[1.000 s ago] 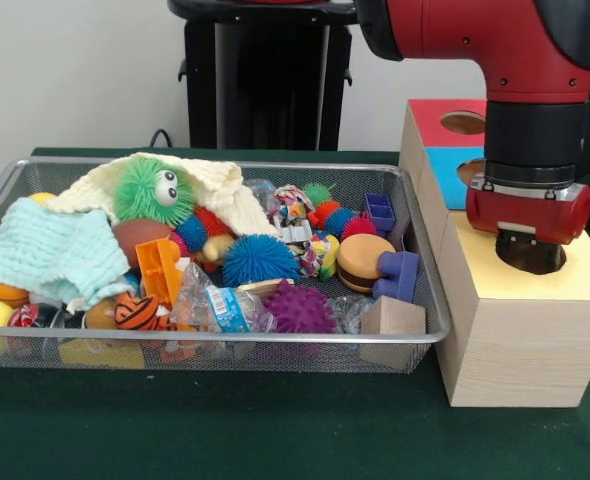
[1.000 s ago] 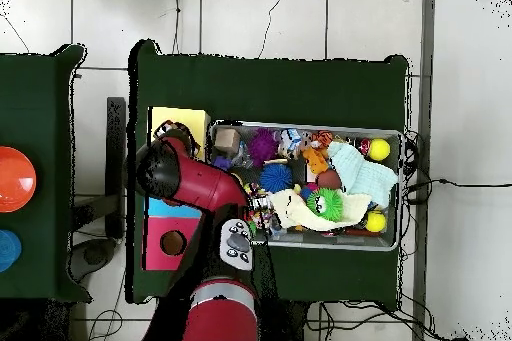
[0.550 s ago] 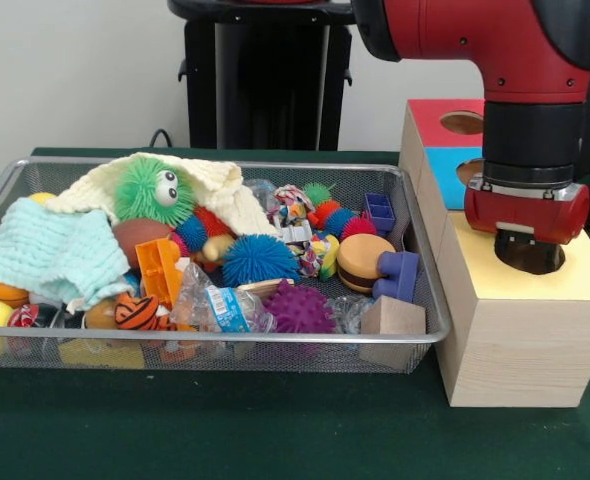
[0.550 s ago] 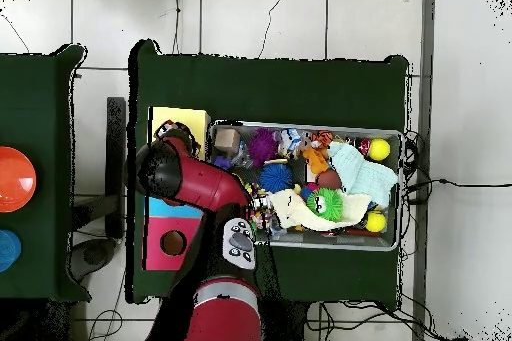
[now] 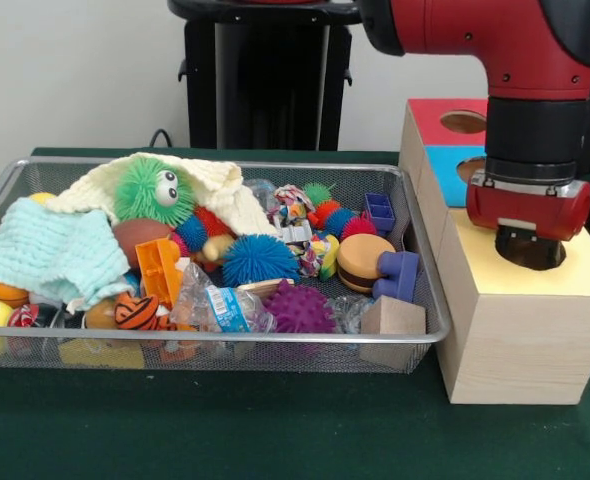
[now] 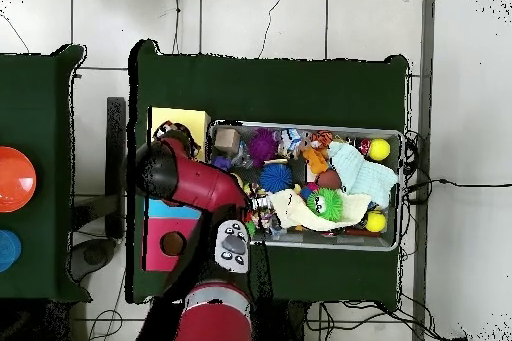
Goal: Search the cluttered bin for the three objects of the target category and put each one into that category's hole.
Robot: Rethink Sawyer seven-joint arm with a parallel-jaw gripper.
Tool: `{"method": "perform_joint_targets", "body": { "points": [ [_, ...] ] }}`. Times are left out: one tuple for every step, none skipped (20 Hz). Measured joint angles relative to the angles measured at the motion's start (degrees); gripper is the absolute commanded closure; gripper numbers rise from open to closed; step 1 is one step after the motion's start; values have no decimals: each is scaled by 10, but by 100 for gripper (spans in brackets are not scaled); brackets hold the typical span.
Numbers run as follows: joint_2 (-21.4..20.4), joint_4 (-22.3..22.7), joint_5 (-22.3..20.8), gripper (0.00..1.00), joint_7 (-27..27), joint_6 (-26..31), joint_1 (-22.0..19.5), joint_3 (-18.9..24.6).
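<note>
The wire bin (image 5: 415, 300) sits on the green worktop (image 5: 275, 440), heaped with toys: a green fuzzy ball with eyes (image 5: 155, 190), a blue spiky ball (image 5: 259, 258), a purple spiky ball (image 5: 299, 309), a toy burger (image 5: 364, 260) and a pale blue cloth (image 5: 50, 250). Just beside the bin stands the wooden sorting box (image 5: 515, 340), its top yellow, blue and red. The front view shows the gripper (image 5: 529, 252) sunk at the yellow section's hole; the overhead view hides that under the red arm (image 6: 190, 179). Whether the fingers are spread or pressed together cannot be told. Bare worktop lies along the bin's long sides.
</note>
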Motion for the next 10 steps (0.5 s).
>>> {"method": "perform_joint_targets", "body": {
  "points": [
    [0, -4, 0, 0, 1, 7, 6, -7],
    [1, -11, -1, 0, 3, 26, 18, -23],
    [0, -17, -1, 0, 4, 46, 28, -35],
    [-1, -24, -1, 0, 5, 67, 38, -48],
    [-1, -28, -1, 0, 5, 79, 43, -56],
    [-4, -39, -2, 0, 6, 110, 55, -74],
    [-5, -50, -2, 0, 7, 143, 64, -92],
    [-5, -55, -2, 0, 8, 157, 68, -100],
    [-5, -60, -3, 0, 9, 172, 72, -108],
    [-5, -69, -5, 0, 11, 197, 77, -120]
  ]
}}
